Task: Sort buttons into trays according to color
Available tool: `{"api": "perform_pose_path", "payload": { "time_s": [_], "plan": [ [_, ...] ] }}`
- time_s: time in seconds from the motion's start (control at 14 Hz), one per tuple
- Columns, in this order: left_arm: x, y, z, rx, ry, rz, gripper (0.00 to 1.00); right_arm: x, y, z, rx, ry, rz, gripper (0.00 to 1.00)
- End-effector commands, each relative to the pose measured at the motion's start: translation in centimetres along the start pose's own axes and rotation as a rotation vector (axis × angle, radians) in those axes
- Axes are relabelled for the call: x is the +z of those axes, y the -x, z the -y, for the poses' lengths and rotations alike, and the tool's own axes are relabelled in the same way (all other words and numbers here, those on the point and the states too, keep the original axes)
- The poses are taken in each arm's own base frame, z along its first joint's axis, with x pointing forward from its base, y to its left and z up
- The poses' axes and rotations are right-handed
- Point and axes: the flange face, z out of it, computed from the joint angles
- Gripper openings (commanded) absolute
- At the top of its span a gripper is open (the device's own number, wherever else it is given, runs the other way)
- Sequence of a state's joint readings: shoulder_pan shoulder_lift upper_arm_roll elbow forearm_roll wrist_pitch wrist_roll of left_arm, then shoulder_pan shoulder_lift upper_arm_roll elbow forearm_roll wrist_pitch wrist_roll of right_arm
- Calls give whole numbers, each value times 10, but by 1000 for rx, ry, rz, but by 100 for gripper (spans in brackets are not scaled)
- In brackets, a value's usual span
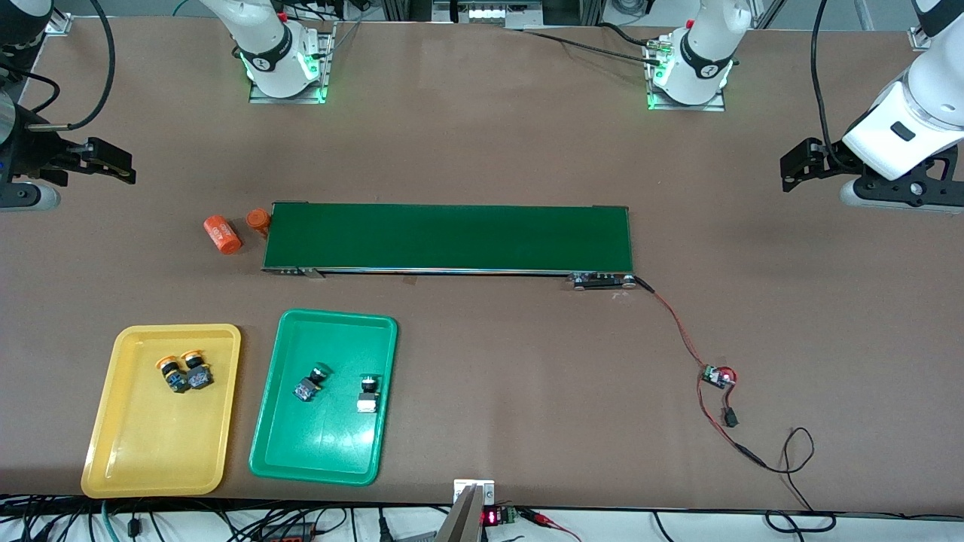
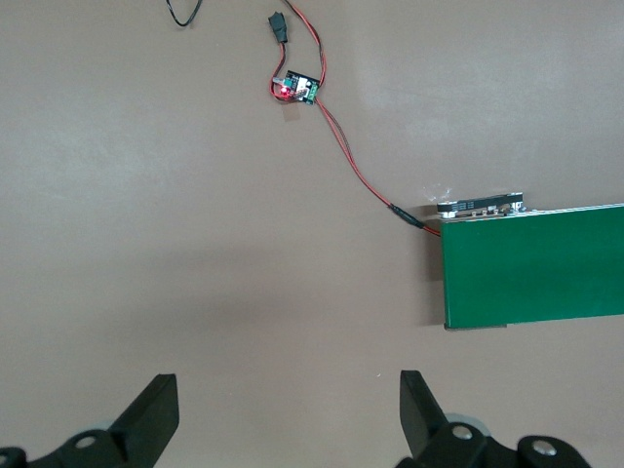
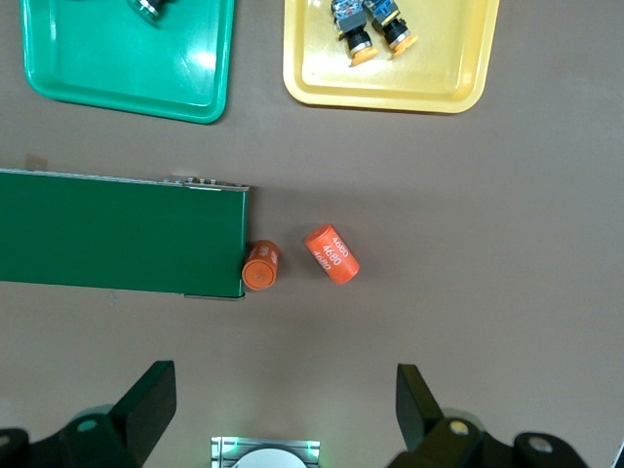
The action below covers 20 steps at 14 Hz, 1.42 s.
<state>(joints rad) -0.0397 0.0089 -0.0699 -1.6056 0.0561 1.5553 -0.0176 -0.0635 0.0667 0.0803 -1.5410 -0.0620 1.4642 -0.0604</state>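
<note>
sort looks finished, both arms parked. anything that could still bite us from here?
1. Two orange cylinders lie loose at the conveyor belt end, one touching it; if the belt runs, it could probably get nudged or jam.
2. The red-black wire to the small board trails over open table; the left pincer, open but high above the table, might snag it if lowered there.
3. The right pincer waits open; no clear risk.

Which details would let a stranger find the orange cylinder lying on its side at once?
Start at the long dark green conveyor belt and go to its end toward the right arm. Two orange cylinders sit on the table there. Yours is the lying cylinder, apart from the belt, with white print, while the upright cylinder touches the belt's end.
</note>
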Motion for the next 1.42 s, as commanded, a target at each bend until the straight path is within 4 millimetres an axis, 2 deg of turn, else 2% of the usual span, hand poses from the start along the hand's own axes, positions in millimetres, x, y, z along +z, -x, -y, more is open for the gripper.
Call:
{"api": "perform_pose_path", "payload": {
  "time_s": [0.0,0.43,1.14,1.35],
  "plan": [
    [-6,-1,-1,-1,-2,2,100,-7,6,4,0,-14,4,100],
    [-5,-1,2,-2,-2,2,100,1,20,5,0,-13,15,100],
    [-5,-1,3,-2,-1,2,100,3,21,-1,23,-15,42,100],
    [-5,-1,4,-2,-1,2,100,0,10,8,20,-17,-15,100]
  ]
}}
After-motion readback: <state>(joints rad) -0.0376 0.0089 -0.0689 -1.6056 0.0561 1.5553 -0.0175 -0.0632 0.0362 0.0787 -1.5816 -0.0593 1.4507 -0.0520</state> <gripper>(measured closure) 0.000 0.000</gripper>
